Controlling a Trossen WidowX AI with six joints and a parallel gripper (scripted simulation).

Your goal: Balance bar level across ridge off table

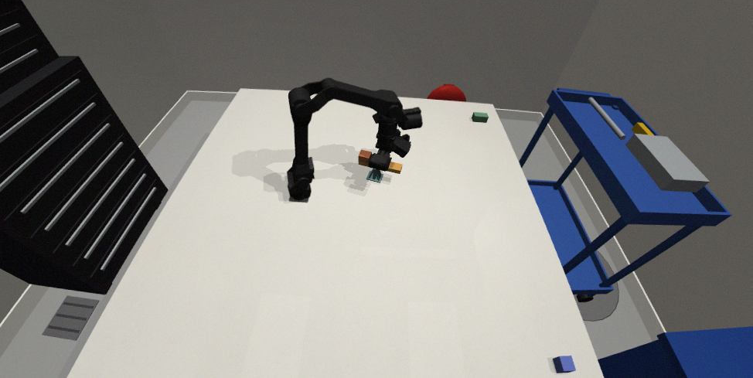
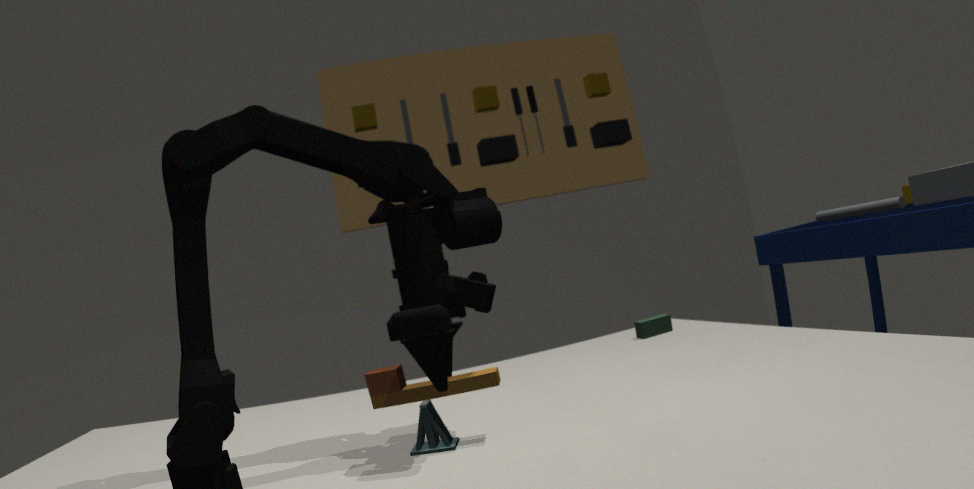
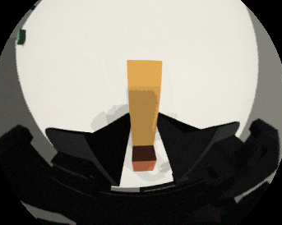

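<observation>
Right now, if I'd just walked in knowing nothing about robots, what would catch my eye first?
Probably the black arm bent over the white table, its claw shut on an orange bar with a darker block at one end. The bar sits just above a small teal ridge on the table, tilted slightly rather than level. After that, the bright blue cart to one side and the tool board on the back wall.

1. The arm base (image 1: 298, 185) stands on the desk (image 1: 315, 280), left of centre, toward the far edge.
2. The ridge (image 2: 431, 429) stands just right of the base.
3. The bar (image 2: 449, 384) sits directly above the ridge, clamped in the gripper (image 2: 439, 377).
4. One block (image 1: 479, 117) lies near the far right corner, another (image 1: 563, 363) at the near right corner.
</observation>
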